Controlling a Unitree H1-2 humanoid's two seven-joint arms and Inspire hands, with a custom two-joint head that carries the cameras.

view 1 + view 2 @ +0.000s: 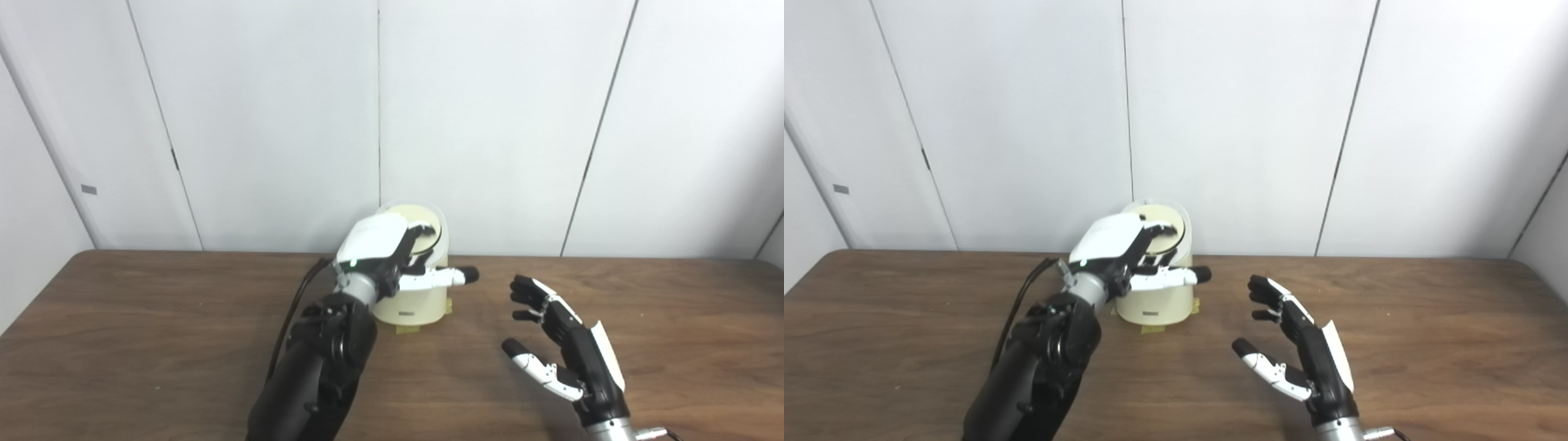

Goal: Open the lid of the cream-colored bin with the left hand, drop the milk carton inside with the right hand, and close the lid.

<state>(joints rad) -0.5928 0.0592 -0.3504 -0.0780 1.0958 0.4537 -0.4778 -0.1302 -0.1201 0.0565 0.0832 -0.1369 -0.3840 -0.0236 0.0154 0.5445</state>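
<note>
Cream-colored bin [416, 303] sits at the back of the bench [153, 343], close to the white panelled wall [275, 122]. Round plastic body, smooth and glossy, small dark label low on its front. Bits of yellowish tape [409, 329] at its foot, stuck to the bench. Lid [422, 229] is down or nearly down on the bin's top, round disc, cream outer face with a paler translucent rim. Bin's inside is hidden under the lid, cannot tell what is in it. Milk carton is not visible anywhere in either view.

Left hand [392, 254] is over the bin's top, white glossy back shell, black fingers [422, 236] reaching onto the lid; thumb sticks out past the bin's right side, white with a black tip. Whether it actually clamps the lid or just rests against it, cannot tell. A black cable [294, 312] runs along the arm to the left of the bin.

Right hand [1295, 352] hovers above the bench to the right of the bin and nearer the camera, well apart from it, released: fingers spread, palm facing left, holding nothing.

Bench is dark brown wood grain, matte.
</note>
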